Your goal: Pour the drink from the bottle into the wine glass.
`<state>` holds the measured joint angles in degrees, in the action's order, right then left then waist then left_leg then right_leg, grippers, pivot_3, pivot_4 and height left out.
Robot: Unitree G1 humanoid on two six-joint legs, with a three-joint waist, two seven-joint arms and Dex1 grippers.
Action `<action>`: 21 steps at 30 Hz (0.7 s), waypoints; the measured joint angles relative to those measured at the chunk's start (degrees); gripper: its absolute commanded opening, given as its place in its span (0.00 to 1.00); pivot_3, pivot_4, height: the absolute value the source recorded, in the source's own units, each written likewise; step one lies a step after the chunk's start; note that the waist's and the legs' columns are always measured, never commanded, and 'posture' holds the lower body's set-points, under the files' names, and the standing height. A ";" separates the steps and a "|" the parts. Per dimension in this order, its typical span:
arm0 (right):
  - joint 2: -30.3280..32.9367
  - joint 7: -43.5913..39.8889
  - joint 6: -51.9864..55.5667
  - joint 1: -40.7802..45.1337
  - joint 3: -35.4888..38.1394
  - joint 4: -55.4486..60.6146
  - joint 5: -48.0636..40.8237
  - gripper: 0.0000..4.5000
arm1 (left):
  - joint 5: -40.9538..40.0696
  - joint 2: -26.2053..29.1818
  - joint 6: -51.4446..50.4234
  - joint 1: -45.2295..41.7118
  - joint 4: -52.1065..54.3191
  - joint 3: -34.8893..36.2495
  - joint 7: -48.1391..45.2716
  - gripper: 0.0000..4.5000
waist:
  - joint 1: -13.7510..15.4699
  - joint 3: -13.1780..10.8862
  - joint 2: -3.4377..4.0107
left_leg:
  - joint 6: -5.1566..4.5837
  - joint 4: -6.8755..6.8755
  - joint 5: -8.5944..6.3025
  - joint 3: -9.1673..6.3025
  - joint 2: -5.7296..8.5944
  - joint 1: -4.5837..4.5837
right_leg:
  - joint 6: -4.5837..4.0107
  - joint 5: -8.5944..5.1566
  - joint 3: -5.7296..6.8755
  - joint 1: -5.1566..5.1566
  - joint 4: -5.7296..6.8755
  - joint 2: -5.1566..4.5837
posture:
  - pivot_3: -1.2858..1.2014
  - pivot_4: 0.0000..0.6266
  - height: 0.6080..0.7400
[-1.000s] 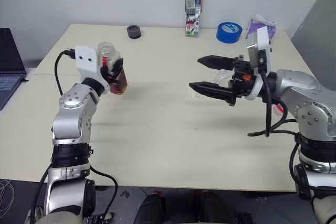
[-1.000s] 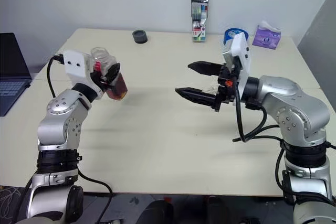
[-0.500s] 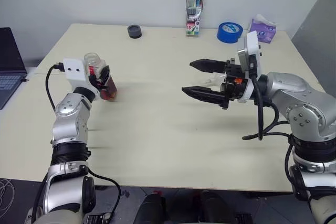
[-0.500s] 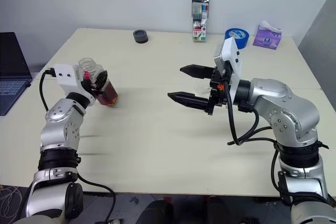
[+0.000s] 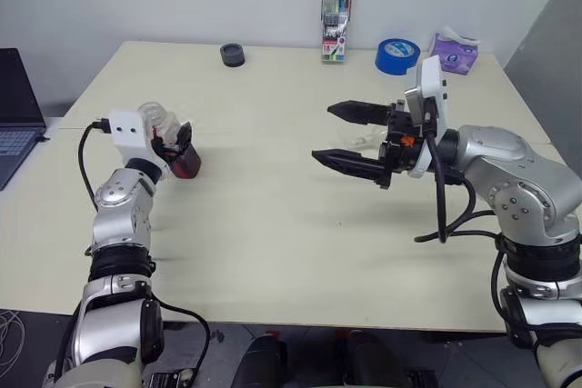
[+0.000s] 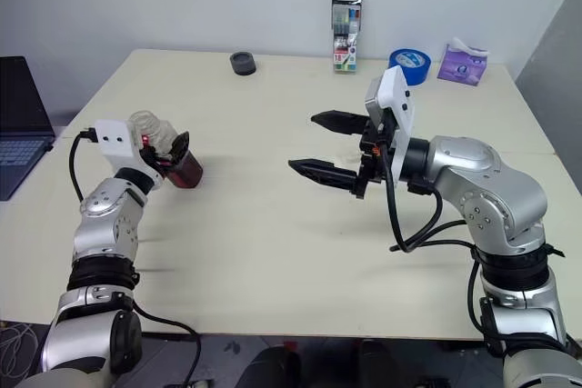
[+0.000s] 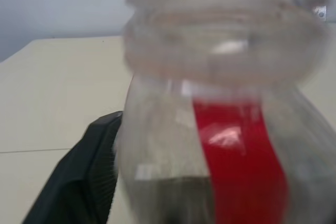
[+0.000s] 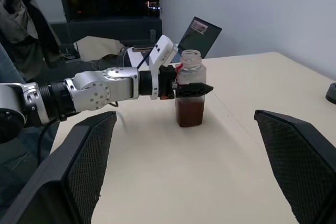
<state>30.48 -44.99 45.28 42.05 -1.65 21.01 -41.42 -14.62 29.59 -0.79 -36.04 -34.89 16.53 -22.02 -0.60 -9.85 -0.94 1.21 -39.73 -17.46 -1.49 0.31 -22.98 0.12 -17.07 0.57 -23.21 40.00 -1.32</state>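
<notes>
My left claw point(image 5: 178, 144) sits around the bottle point(image 8: 190, 90) at about mid-height, one to each side, but whether it is clamped on it or has let go I cannot tell. The bottle stands upright on the tabletop point(image 5: 273, 224) near its left edge, mouth uncapped, a red strip running down its side. The drink point(image 8: 189, 112) fills its lower part, dark red-brown. My right claw point(image 5: 322, 134) hangs above the middle of the tabletop, pointing across toward the bottle and well apart from it, its jaws spread wide with nothing between them. Along the far edge stand a small black round object point(image 5: 232, 54), a tall clear marker case point(image 5: 335, 20), a roll of blue tape point(image 5: 396, 54) and a purple tissue pack point(image 5: 452, 50). A laptop point(image 5: 14, 115) lies off to the left.
</notes>
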 measured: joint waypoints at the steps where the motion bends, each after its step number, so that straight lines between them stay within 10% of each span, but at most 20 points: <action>1: -0.15 0.01 -0.02 0.00 -0.25 -0.01 0.10 1.00 | 0.00 0.00 0.01 0.00 0.00 0.00 0.00 1.00 | 0.01 0.00 0.00 | 0.00 0.00 0.00 0.00 0.00 0.00 | 0.00 0.00 0.00 0.00 0.00 0.00 | 0.52 0.24 1.00; 21: -0.41 0.29 -0.96 -1.10 -0.46 -0.48 1.98 1.00 | -0.43 -2.22 -9.01 14.49 18.71 -0.10 3.58 1.00 | 0.02 0.01 -0.02 | -0.05 0.00 -0.03 -0.01 -0.01 0.01 | 0.00 0.00 -0.02 0.00 0.01 -0.02 | 0.52 0.24 1.00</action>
<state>30.07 -44.70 44.32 40.95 -2.10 20.53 -39.44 -15.04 27.38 -9.80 -21.55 -16.18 16.43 -18.45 -0.58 -9.84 -0.95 1.16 -39.73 -17.49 -1.50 0.30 -22.97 0.11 -17.06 0.55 -23.22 40.01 -1.33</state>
